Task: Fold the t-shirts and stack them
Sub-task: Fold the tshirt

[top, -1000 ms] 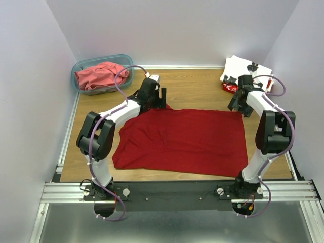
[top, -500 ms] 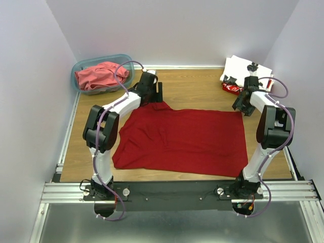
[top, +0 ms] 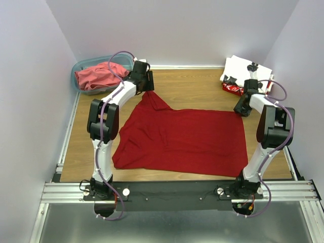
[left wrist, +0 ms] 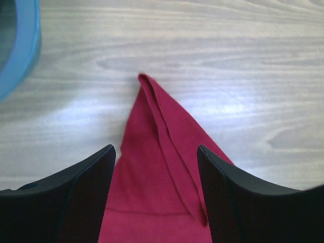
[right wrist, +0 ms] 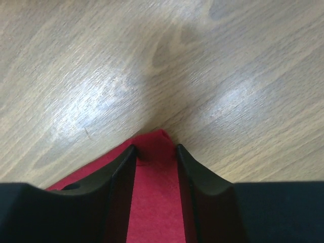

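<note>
Right fingers (right wrist: 104, 212) straddle one corner of the red shirt (top: 185, 139); left fingers (left wrist: 76, 202) sit apart, the other corner loose between them. Lift now and both sides likely drop, spoiling the fold.

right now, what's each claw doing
Left claw: open, straddling a corner of the deep red t-shirt, not pinching it.
Right claw: part open around another far corner of the deep red t-shirt.
</note>
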### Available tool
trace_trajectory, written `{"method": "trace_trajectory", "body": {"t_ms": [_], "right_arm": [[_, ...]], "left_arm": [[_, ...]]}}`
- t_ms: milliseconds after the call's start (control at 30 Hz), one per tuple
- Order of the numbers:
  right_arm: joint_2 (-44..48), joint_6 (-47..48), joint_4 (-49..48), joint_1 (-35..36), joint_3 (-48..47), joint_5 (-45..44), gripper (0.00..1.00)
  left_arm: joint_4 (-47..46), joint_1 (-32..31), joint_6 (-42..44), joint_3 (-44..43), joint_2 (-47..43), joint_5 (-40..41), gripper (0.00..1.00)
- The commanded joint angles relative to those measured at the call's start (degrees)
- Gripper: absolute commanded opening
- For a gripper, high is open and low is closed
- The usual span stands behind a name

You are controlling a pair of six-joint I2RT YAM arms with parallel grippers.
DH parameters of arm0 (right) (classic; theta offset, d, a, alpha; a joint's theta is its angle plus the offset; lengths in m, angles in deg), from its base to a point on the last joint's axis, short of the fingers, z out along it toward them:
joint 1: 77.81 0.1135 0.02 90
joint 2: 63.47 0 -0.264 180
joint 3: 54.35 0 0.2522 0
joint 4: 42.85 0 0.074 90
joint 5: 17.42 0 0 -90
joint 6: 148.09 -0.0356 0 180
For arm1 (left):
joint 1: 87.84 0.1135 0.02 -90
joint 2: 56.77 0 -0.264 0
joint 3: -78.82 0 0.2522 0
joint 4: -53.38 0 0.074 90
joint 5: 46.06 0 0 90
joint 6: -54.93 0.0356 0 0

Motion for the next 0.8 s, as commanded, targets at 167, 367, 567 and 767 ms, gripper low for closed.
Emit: {"method": "trace_trajectory", "body": {"t_ms": [167, 367, 567, 767], "right_arm": [[-1.8, 1.1, -0.3, -0.4, 2.5, -0.1, 0.44], [0.8, 0.9, -0.2, -0.4, 3.3, 0.6, 0.45], [4.1, 0.5, -0.1, -0.5, 3.6, 0.3, 0.47], [4.2, 0.4, 0.2, -1.1, 2.1, 0.8, 0.51]], "left_arm": [[3.2, 1.9, 2.7, -10.9, 7.5, -1.1, 0.73], [5.3, 1.9, 3.2, -17.6, 13.4, 0.0, 0.72], [5.0, 2.0, 2.8, -20.2, 16.1, -0.6, 0.68], [6.2, 2.0, 2.5, -22.9, 18.6, 0.0, 0.67]]}}
